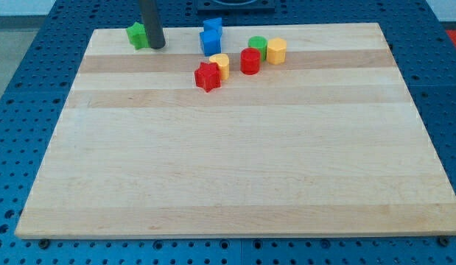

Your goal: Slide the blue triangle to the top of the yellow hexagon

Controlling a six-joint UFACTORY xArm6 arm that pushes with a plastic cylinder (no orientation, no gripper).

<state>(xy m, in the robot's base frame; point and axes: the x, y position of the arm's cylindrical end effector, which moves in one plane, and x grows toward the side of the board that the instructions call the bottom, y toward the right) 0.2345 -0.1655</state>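
Observation:
My tip [155,46] rests on the board near the view's top left, touching or almost touching the right side of a green block [136,34]. Two blue blocks stand close together at the top centre: an upper one [213,26] and a lower, squarer one [210,43]. I cannot tell which of them is the triangle. A yellow block that looks hexagonal [276,51] stands to their right, about 90 px from the lower blue block. My tip is well left of both blue blocks.
A second yellow block [221,65] touches a red star-like block [207,76] just below the blue ones. A red cylinder [250,61] and a green cylinder [257,46] stand left of the yellow hexagon. The board's top edge [301,25] is close behind them.

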